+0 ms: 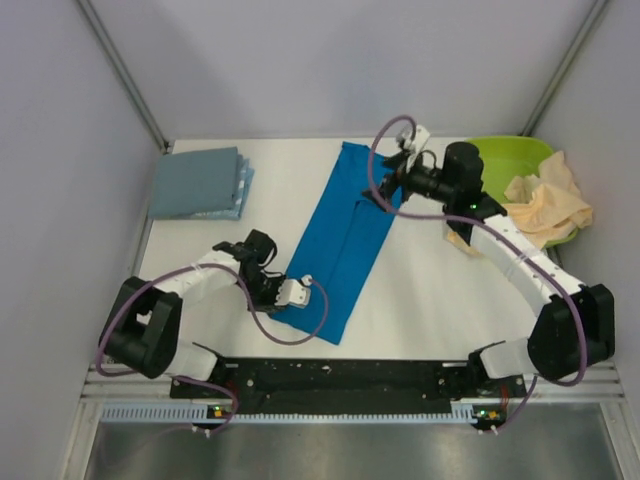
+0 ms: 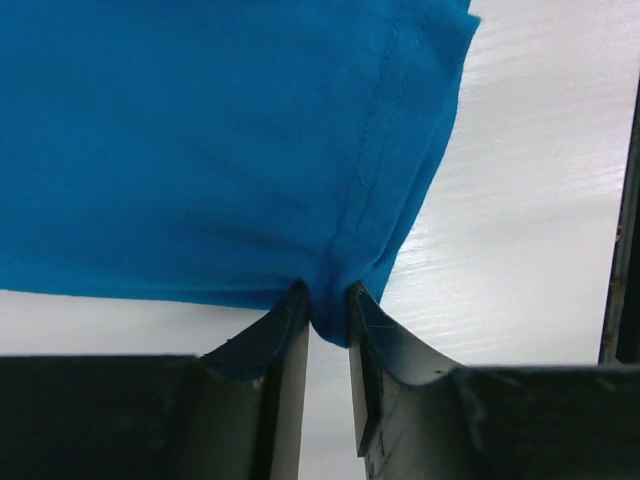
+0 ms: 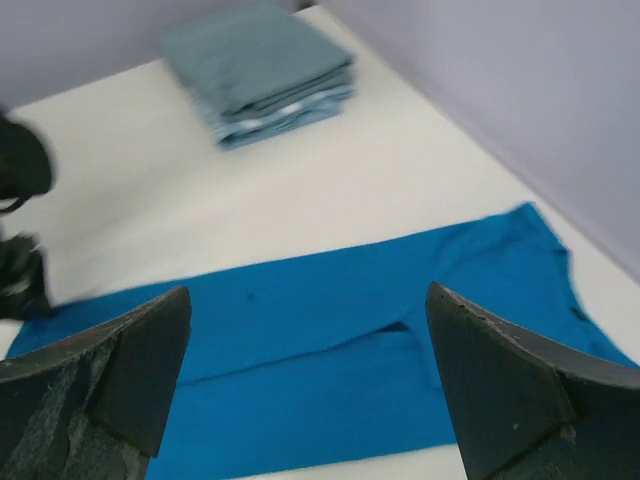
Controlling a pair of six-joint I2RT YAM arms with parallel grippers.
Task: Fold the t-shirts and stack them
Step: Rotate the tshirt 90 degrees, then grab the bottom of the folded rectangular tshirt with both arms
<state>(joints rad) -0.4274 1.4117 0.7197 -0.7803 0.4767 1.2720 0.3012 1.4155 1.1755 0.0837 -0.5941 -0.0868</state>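
While the left gripper (image 2: 328, 300) clamps the near end of the bright blue t-shirt (image 1: 345, 240), its two dark fingers (image 2: 270, 350) stand almost together. Only a thin fold of cloth is squeezed in the slit between them. In the left wrist view a stitched hem runs up and away from the pinch, and the fabric spreads wide above the fingers. White table (image 1: 440, 300) shows on the right.

The right gripper (image 3: 308, 300) is spread wide and holds nothing. Its fingertips frame the blue cloth from above, near the shirt's far end. Whether they touch the fabric cannot be told.

From above, the blue shirt lies as a long narrow strip, folded lengthwise. It runs slantwise from the far middle of the table down toward the near left, where the left arm grips it. A fold line runs along its length.

Well apart from it, in the far left corner, the dull grey-blue t-shirts (image 1: 200, 182) sit as a neat stack of flat rectangles. A paler blue layer shows at the stack's edge.

In the far right corner stands a lime-green tub (image 1: 510, 155). The pale cream-peach t-shirt (image 1: 548, 205) is crumpled in it and spills over its right and near rim, beside the right arm.
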